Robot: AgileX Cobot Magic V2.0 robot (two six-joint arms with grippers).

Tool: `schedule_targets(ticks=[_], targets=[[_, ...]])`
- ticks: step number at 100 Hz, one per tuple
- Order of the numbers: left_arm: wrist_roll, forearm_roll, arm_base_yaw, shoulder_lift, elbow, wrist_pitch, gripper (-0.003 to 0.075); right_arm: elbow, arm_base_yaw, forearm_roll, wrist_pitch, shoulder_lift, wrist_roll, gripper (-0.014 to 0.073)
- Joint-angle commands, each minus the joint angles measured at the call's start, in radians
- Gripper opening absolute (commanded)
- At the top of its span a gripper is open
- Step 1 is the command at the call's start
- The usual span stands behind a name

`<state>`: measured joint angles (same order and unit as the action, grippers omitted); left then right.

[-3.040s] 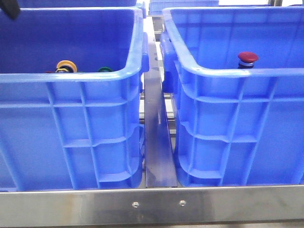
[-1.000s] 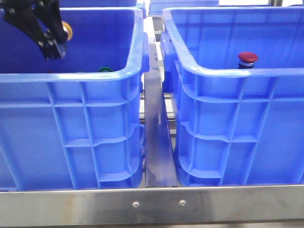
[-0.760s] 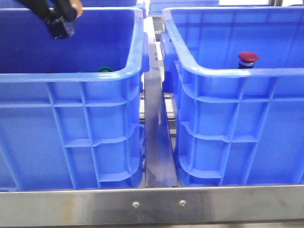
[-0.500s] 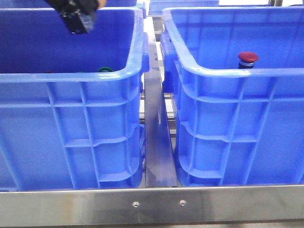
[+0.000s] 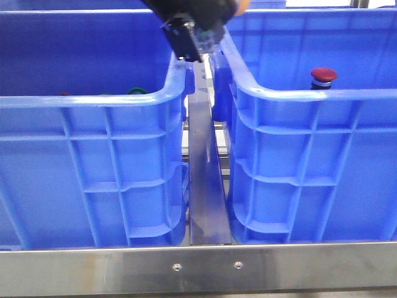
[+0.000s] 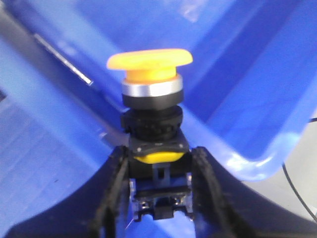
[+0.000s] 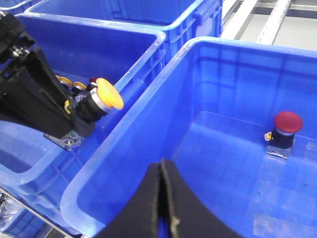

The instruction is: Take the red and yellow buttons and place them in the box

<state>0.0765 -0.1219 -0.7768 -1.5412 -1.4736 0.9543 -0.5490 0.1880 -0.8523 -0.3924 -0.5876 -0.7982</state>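
My left gripper (image 5: 197, 38) is shut on the yellow button (image 6: 149, 60), which has a yellow mushroom cap on a silvery collar and a black body. It holds the button high over the gap between the two blue crates, above the left rim of the right box (image 5: 291, 93). The right wrist view shows the held yellow button (image 7: 110, 94) beside that rim. The red button (image 5: 323, 76) stands upright on the floor of the right box, also in the right wrist view (image 7: 287, 123). My right gripper (image 7: 162, 167) is shut and empty above the right box's near side.
The left blue crate (image 5: 93, 102) holds a green button (image 5: 136, 90) and other buttons (image 7: 69, 82) on its floor. A metal rail (image 5: 205, 186) runs between the crates. More blue crates (image 7: 148, 15) stand behind. A steel table edge (image 5: 198, 267) is in front.
My left gripper has lifted the yellow button out of the left crate and carried it to the right, from over the crate's left side to the gap beside the right box.
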Motion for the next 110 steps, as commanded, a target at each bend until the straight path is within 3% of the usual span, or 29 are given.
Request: schedule_targets(ticks=[1,9,22,29,75,90,110], targets=[[0.004,-0.012,-0.01,0.047,-0.026,-0.061,-0.002,-0.027,-0.008,-0.022,0.06,0.001,0.0,0.0008],[0.004,-0.012,-0.01,0.047,-0.026,-0.061,-0.002,-0.032,-0.008,-0.022,0.06,0.0,0.0,0.0162],[0.004,-0.012,-0.01,0.047,-0.026,-0.061,-0.002,-0.047,-0.008,-0.055,0.06,-0.013,0.001,0.0556],[0.004,-0.012,-0.01,0.047,-0.026,-0.061,-0.002,-0.068,-0.008,-0.117,0.048,-0.045,0.008,0.0659],[0.004,-0.017,-0.01,0.047,-0.026,-0.061,-0.002,-0.352,-0.008,-0.544,-0.305,-0.472,0.02,0.0619],[0.004,-0.019,-0.01,0.047,-0.026,-0.061,-0.002,-0.417,-0.008,-0.565,-0.378,-0.621,0.096,0.0619],[0.004,-0.02,-0.01,0.047,-0.026,-0.061,-0.002,-0.455,-0.008,-0.587,-0.455,-0.75,0.104,0.0619]])
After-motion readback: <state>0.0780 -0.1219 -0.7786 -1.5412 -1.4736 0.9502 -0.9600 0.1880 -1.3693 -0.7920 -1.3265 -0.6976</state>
